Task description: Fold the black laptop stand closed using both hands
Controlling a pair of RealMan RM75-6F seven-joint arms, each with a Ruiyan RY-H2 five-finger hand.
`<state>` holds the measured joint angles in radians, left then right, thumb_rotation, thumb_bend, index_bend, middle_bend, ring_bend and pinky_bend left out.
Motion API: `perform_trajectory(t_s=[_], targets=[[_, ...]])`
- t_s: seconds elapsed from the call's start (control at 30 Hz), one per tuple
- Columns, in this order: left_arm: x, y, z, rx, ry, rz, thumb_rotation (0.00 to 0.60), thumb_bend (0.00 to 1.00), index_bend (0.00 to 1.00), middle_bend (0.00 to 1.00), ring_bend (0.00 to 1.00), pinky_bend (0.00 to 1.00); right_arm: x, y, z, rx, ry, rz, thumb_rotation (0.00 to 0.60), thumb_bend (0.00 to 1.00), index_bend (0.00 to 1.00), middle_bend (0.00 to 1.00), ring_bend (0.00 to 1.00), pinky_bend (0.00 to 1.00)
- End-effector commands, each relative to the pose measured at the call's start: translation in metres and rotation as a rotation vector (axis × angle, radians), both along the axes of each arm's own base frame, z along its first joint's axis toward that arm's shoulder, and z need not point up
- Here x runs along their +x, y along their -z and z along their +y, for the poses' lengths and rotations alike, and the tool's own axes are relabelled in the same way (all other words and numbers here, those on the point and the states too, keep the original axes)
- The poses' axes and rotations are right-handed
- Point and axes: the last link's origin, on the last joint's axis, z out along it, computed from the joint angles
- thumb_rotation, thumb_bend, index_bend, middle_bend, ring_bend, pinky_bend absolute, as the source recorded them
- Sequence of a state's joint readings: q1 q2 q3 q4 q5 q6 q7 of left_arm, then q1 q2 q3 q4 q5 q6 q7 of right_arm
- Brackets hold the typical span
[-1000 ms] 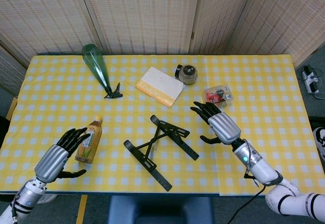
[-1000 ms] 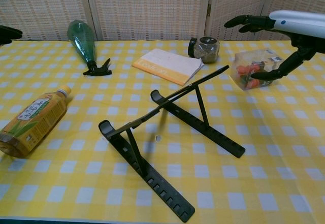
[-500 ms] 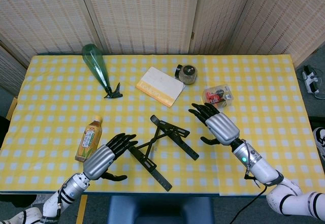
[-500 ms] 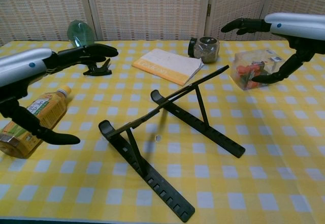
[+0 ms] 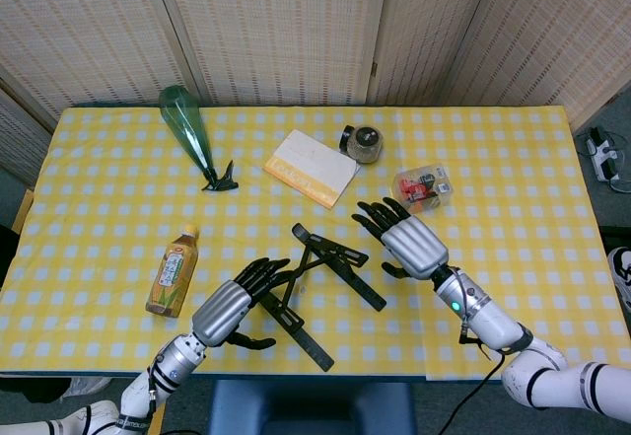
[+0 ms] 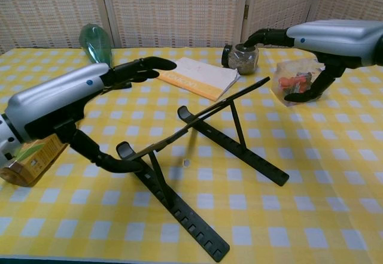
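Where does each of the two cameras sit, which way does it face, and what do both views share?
Head view: high above the near table edge, looking steeply down on the laptop stand; both forearms, left hand and right hand show.
Chest view: low at the near edge, looking level across the table to the screens; both hands reach in from the sides.
Shared: stand, both hands, tea bottle, notebook.

Bright, even light; sharp frames

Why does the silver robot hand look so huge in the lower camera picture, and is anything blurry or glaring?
Chest view: the left robot hand sits close to the lens, so it looms large; the stand stays sharp, with only soft shadows under it. Head view: even light, no glare, both robot hands look similar in size.
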<state>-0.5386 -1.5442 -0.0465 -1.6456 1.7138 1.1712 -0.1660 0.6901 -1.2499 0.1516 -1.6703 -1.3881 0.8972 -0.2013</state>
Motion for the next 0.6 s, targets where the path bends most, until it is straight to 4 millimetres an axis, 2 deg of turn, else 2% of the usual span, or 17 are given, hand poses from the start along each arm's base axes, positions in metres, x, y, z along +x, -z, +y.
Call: perform_trajectory(t_s=[0.03,0.37,0.6], targets=[[0.009,0.009,0.002,-0.014,-0.005,-0.012,0.600,0.15,0.00,0.01,0.02,0.00,0.002,0.005,-0.004,0.005,0.006,-0.012,0.600,0.32,0.00,0.00,0.07,0.02],[0.033,0.027,0.019,0.031,-0.046,-0.058,0.600,0.15,0.00,0.05,0.06,0.00,0.013,0.019,-0.012,0.024,0.002,-0.061,0.600,0.32,0.00,0.00,0.07,0.02],[0.031,0.028,0.031,0.081,-0.091,-0.063,0.600,0.16,0.03,0.11,0.11,0.00,0.023,0.024,-0.014,0.029,-0.021,-0.073,0.600,0.32,0.00,0.00,0.07,0.02]])
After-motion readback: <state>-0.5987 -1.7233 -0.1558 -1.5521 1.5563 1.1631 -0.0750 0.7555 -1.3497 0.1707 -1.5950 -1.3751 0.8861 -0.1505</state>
